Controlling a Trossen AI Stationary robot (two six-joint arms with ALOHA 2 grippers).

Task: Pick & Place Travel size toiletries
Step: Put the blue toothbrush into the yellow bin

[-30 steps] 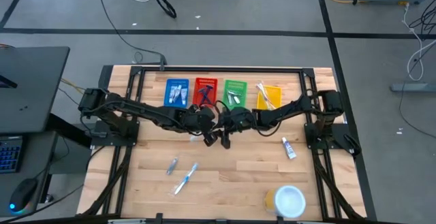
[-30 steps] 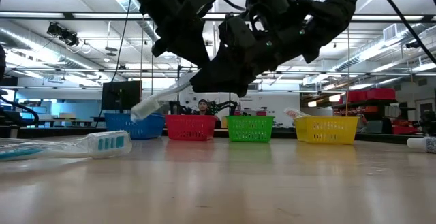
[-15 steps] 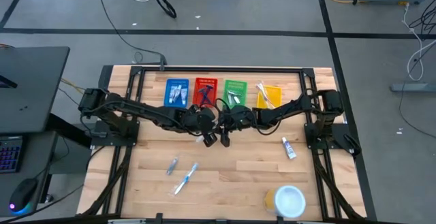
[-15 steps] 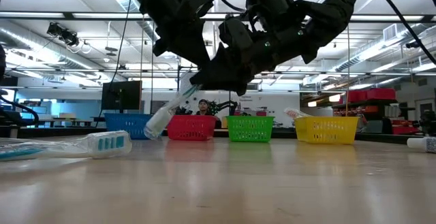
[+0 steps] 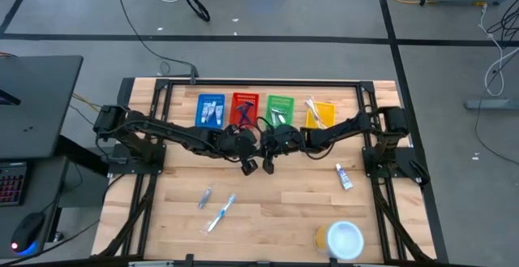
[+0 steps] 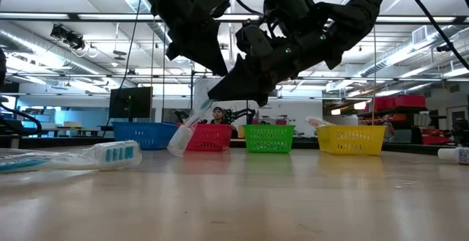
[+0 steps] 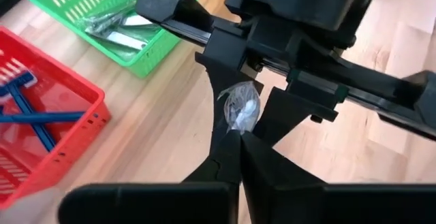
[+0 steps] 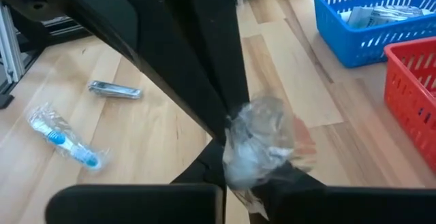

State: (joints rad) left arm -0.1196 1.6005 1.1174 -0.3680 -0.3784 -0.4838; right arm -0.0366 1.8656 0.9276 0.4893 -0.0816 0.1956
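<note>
Clear crinkled plastic is what both arms meet over at the middle of the table: the left gripper (image 5: pixel 248 166) and the right gripper (image 5: pixel 268 168) are each pinched narrow on the top end of one wrapped toothbrush (image 6: pixel 183 135), fingertips almost touching. What has changed in the last second is the toothbrush's angle. It stuck out nearly level toward the blue basket (image 5: pixel 211 109), and now its free end has swung down and hangs steeply, low over the wood but not visibly resting on it. That looks like a hand-over in progress — one arm passing it to the other — though which one is about to let go cannot be told. It is not yet in any basket; the blue, red (image 5: pixel 242 109), green (image 5: pixel 280 110) and yellow (image 5: pixel 319 114) ones sit in a row at 12 o'clock from the grippers, each already holding items. A second toothbrush (image 5: pixel 220 212) and a small metal piece (image 5: pixel 204 198) lie at 7 o'clock — a small tube (image 5: pixel 345 176) lies at 4 o'clock.
</note>
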